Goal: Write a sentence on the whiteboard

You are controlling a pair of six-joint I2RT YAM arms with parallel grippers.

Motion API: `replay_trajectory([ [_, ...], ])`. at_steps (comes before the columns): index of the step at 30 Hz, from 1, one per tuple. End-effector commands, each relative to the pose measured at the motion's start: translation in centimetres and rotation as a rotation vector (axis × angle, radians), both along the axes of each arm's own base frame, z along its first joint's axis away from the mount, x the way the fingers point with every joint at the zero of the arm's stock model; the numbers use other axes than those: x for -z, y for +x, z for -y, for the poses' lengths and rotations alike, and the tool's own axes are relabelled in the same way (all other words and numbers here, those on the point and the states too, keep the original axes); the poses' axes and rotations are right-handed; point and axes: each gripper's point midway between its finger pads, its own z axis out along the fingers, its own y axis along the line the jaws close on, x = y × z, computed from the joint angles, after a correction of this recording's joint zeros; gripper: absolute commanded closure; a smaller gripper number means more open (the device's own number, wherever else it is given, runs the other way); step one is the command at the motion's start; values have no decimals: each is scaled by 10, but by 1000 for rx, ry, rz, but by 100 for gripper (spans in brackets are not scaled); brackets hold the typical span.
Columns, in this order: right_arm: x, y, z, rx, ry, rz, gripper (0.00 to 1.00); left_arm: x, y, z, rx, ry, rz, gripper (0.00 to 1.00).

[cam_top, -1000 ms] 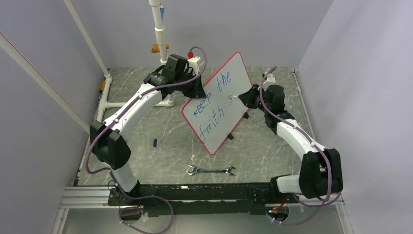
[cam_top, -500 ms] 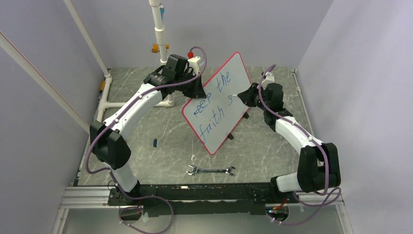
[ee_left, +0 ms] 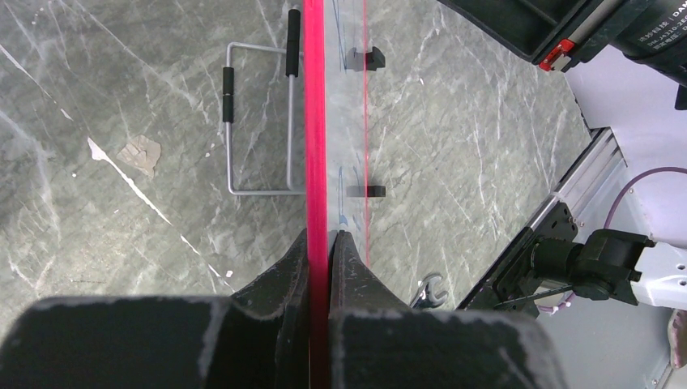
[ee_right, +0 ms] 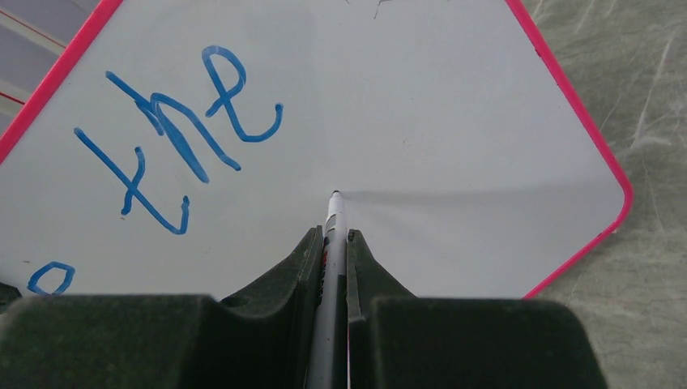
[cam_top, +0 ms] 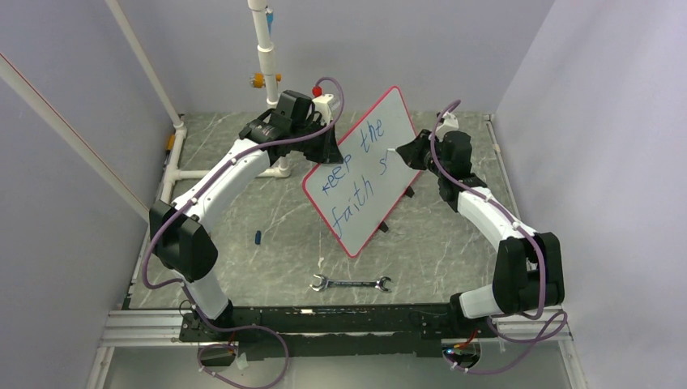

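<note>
Whiteboard (cam_top: 398, 113) stands tilted between both arms. Left gripper (ee_left: 318, 243) is clamped on its red rim; right gripper (ee_right: 334, 239) pinches the marker (ee_right: 333, 212), tip at the board. Press lightly and align new strokes with the sentence (cam_top: 356, 174).

Plain lavender walls (cam_top: 599, 97) on 3 sides; grey marbled tabletop (cam_top: 275, 259); white pipe (cam_top: 264, 49) upright at back.

My right hand (cam_top: 405, 152) has climbed a little up the whiteboard (cam_top: 356, 223). The marker (ee_right: 333, 231) tip now sits above and just past the sentence's (cam_top: 356, 166) last "s", where a short new stroke shows. My forearm stands steeper.
</note>
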Motion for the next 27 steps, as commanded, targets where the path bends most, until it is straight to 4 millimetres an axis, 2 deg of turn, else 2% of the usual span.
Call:
replay_trajectory([
  [1,-31,6,4,23,-2,72,100,24,1,-13,40,159,59,100],
  [8,-42,-6,7,25,2,95,100,23,1,-13,39,157,62,100],
  [13,-47,-8,1,-1,34,103,100,23,1,-12,38,160,66,100],
  [20,-51,-2,-8,-36,68,105,100,23,0,-12,42,161,65,100],
  [27,-44,3,-12,-51,78,86,100,23,0,-11,42,161,65,100],
])
